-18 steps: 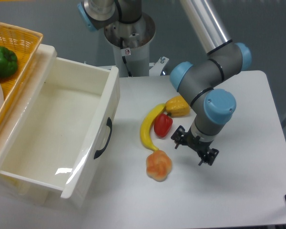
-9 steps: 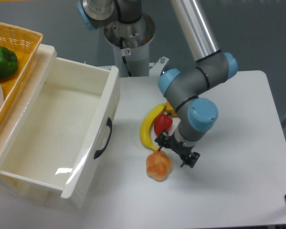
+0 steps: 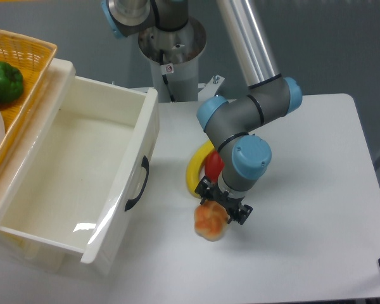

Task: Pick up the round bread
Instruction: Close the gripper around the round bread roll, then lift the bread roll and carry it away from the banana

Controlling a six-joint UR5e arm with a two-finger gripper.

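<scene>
Pincer over the round bread

The pincer [image 3: 223, 208] hangs spread just above the round bread [image 3: 210, 222], which lies on the white surface [image 3: 310, 202] below the banana [image 3: 194, 172]. Best to centre both fingers around the lumpy bun before closing. An open white drawer [image 3: 82, 171] stands at left.
</scene>
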